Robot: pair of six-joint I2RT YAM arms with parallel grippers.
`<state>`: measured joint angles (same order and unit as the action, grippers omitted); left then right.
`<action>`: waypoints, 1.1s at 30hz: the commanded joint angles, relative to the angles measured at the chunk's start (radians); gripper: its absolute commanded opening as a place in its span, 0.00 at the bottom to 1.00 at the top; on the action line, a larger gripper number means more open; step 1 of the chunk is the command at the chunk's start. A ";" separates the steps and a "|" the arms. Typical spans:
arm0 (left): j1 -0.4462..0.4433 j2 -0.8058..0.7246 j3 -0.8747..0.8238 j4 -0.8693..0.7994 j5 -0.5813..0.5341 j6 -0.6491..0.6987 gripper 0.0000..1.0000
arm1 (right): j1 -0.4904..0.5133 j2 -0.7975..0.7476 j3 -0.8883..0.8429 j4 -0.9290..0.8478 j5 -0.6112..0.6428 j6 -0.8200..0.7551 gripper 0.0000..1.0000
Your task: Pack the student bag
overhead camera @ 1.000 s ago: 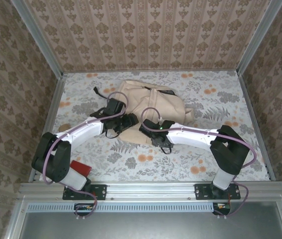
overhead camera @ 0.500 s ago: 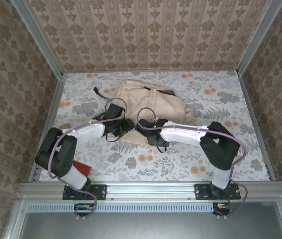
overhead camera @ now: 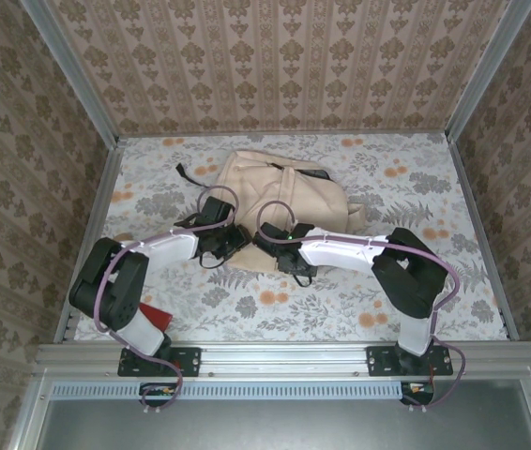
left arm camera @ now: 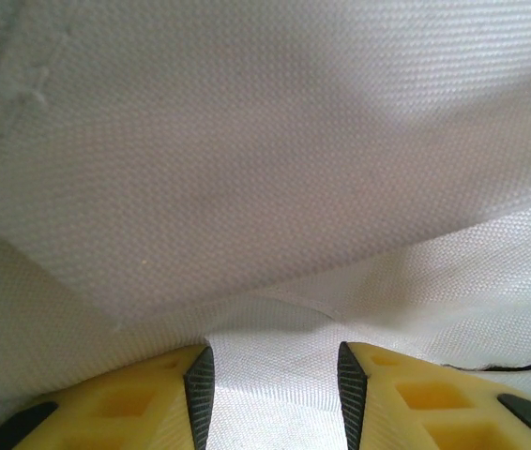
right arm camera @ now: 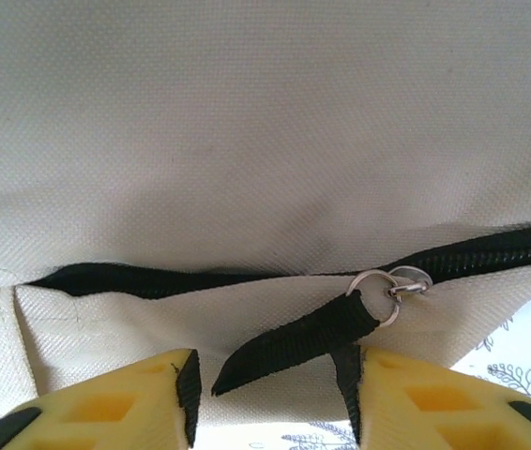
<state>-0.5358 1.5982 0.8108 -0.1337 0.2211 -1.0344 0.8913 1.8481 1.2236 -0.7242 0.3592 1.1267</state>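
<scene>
Beige student bag (overhead camera: pixel 289 192): our left gripper (left arm camera: pixel 275 382) stands parted over loose fabric, right gripper (right arm camera: pixel 268 389) parted around the zipper pull strap (right arm camera: pixel 294 342). Closing skewed, we'd pinch cloth instead.

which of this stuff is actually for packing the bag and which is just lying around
For the job: student bag, black zipper pull, left gripper, right gripper.
Just lying about: red object by the left arm's base, floral table cover.
</scene>
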 commanded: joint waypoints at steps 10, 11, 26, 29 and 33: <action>0.016 0.028 -0.039 -0.012 -0.020 -0.021 0.42 | -0.054 -0.030 -0.043 0.084 -0.023 0.132 0.29; 0.016 0.031 -0.042 -0.011 -0.021 -0.020 0.42 | -0.055 -0.030 -0.040 0.076 -0.016 0.138 0.27; 0.040 0.097 -0.056 -0.056 -0.041 -0.033 0.42 | -0.054 -0.161 -0.056 -0.129 0.192 -0.005 0.00; 0.046 0.107 -0.062 -0.055 -0.048 -0.033 0.42 | -0.064 -0.190 -0.069 -0.181 0.251 -0.047 0.00; 0.052 0.121 -0.065 -0.055 -0.055 -0.031 0.42 | -0.092 -0.202 -0.087 -0.228 0.334 -0.120 0.00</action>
<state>-0.5083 1.6360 0.7925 -0.0834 0.2573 -1.0561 0.8352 1.6699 1.1656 -0.8146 0.5240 1.0805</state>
